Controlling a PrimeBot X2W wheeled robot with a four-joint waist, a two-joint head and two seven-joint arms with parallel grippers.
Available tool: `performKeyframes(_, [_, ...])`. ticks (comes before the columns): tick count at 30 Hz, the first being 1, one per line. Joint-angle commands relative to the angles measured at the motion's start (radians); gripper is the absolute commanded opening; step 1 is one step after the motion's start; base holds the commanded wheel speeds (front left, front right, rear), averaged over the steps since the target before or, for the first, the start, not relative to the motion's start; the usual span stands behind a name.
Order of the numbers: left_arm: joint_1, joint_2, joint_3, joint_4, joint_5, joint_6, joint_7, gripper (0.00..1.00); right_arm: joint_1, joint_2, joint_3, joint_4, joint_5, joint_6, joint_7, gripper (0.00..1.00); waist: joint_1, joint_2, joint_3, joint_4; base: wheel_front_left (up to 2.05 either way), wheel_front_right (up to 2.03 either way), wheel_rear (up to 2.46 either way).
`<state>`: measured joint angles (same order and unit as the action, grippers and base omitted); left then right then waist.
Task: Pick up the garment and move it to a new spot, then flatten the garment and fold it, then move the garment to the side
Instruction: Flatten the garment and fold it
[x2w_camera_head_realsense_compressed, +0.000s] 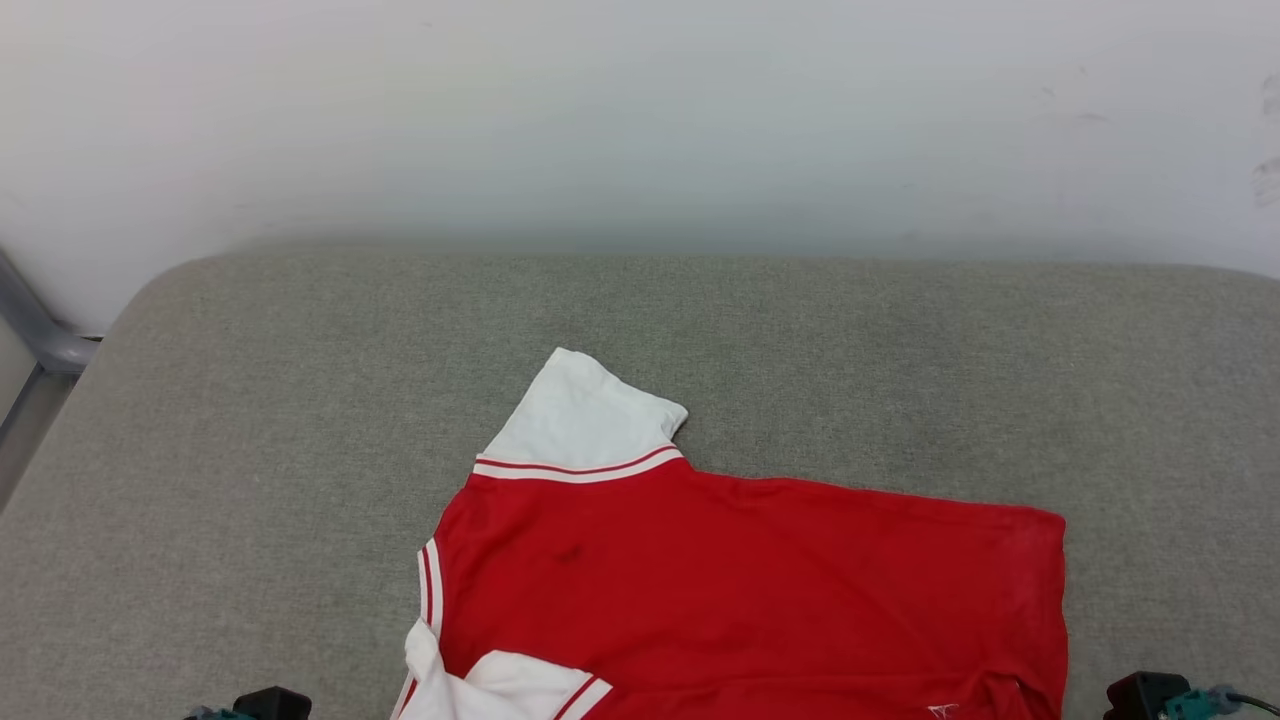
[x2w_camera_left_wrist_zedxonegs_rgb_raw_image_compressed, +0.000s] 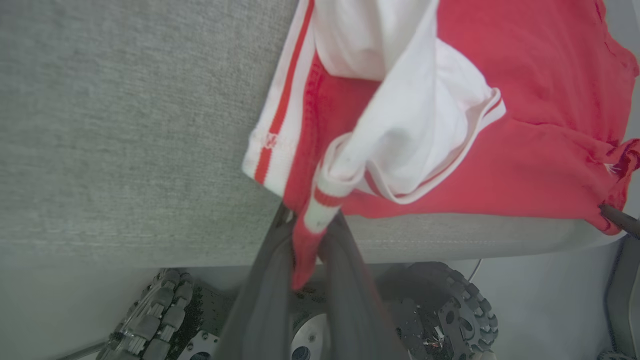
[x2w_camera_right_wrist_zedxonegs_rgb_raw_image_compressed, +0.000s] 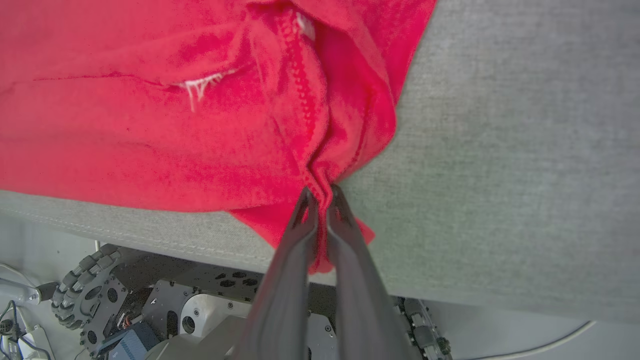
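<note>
Grey cushion (x2w_camera_head_realsense_compressed: 250, 450) under garment (x2w_camera_head_realsense_compressed: 750, 590); wheels (x2w_camera_left_wrist_zedxonegs_rgb_raw_image_compressed: 465, 305) below edge, probably robot's.

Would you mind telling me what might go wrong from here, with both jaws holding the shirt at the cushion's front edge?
1. The left jaws pinch only a narrow strip of sleeve trim; a pull may slip it free.
2. The near white sleeve lies crumpled over the garment; folding now could trap creases.
3. The hem corner is held just inside the cushion edge; if released, it might slide down.
</note>
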<state>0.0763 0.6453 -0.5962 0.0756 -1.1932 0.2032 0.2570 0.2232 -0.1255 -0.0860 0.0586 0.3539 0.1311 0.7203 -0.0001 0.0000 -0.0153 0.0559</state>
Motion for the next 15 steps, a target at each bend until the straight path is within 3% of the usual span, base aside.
performKeyframes(1, [-0.007,-0.013,0.000,0.014,-0.006,-0.010,0.000,0.71,0.006,0.007,0.002,0.003,0.011,-0.001,-0.025,1.00,0.0001,0.0000,0.002,0.002,0.00,0.00,0.00])
performKeyframes(2, [-0.017,-0.016,0.000,0.021,0.001,-0.015,-0.008,1.00,0.007,0.008,0.008,0.003,0.009,-0.001,-0.044,1.00,0.0001,0.0000,0.003,0.004,0.00,0.00,0.00])
performKeyframes(8, [-0.085,-0.033,0.021,0.055,0.058,-0.041,-0.097,1.00,-0.020,0.025,-0.008,-0.051,-0.010,-0.001,-0.275,1.00,0.0001,0.0000,0.006,0.005,0.00,0.00,0.00])
performKeyframes(15, [-0.207,-0.053,0.058,0.025,0.193,-0.026,-0.280,1.00,-0.085,0.059,-0.047,-0.146,-0.090,-0.001,-0.518,1.00,0.0001,0.0000,0.033,-0.015,0.00,0.00,0.00])
